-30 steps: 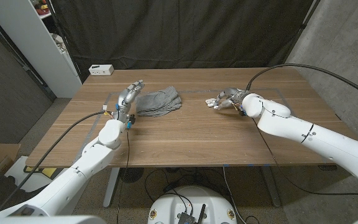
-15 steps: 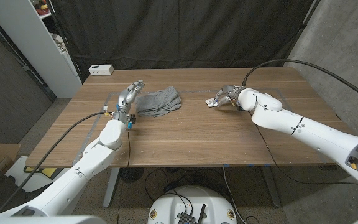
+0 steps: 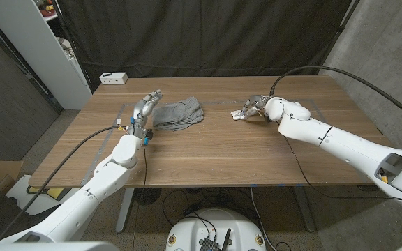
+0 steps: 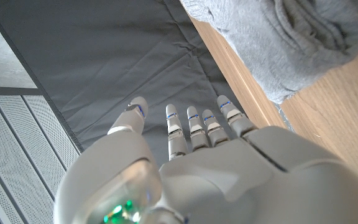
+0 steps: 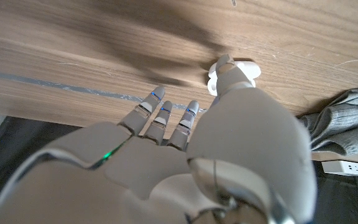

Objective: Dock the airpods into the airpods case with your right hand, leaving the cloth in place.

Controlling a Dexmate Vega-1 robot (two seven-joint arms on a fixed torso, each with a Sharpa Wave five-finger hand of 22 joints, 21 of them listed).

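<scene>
Reaching for the white airpods case [image 3: 239, 114] with the right hand [image 3: 255, 108].
Its fingers are touching the case, grip unclear; the left hand [image 3: 144, 111] is waiting spread beside the cloth [image 3: 179, 114], leaving it alone.

Left hand [image 3: 142, 111] upright, fingers [image 4: 194, 127] apart

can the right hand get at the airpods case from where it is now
Probably yes. The right hand is already right at the white airpods case, thumb beside it in the right wrist view, nothing between them. The cloth lies well off toward the left hand.
</scene>
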